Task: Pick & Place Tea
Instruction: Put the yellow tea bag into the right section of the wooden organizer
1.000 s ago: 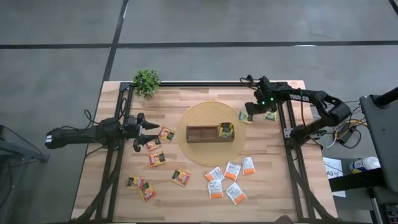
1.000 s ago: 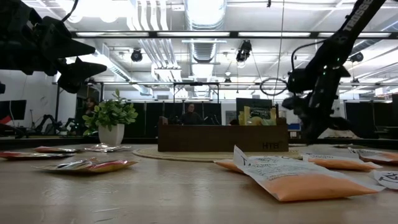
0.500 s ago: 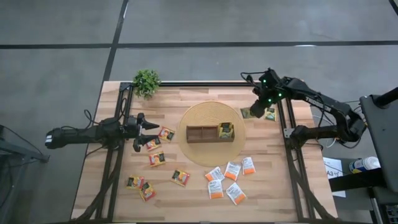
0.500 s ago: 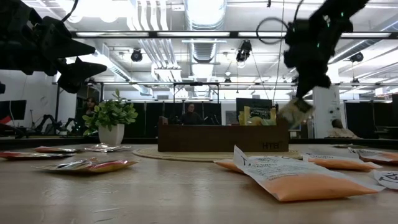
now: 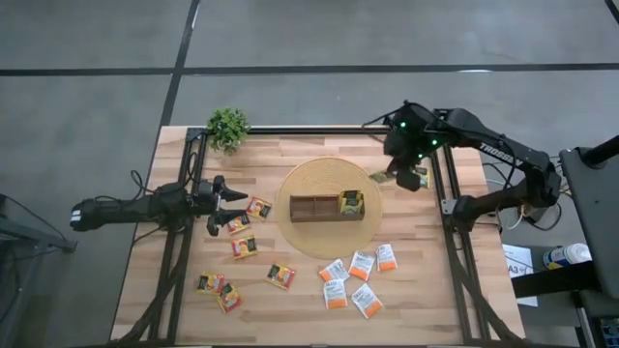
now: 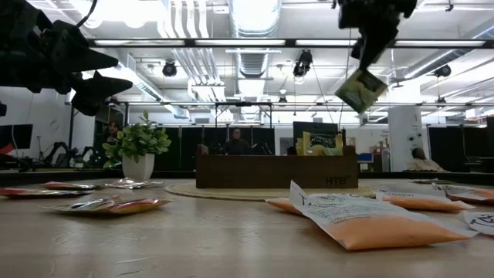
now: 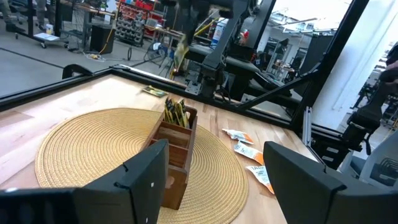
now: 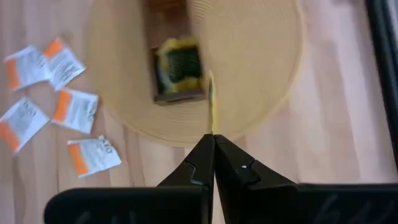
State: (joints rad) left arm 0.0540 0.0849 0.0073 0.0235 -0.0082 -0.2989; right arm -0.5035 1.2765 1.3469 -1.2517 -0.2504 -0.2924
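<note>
High view – right gripper: it hung above the counter, clamped on a green-yellow sachet just beside the round woven mat; another green-yellow sachet lay just on its other side.
High view – left gripper: its fingers stood apart with nothing between them; yellow-red sachets lay below and around it, the wooden box well beyond its fingertips.
Low view – held sachet: it hung tilted from the right gripper, high above the box; white-orange sachets lay on the counter below.
Left wrist view – left gripper: both fingers were spread wide, the box on the mat straight ahead of them.
Right wrist view – right gripper: its fingers were pressed together on the sachet's edge; the box's filled compartment lay beyond its tips.
</note>
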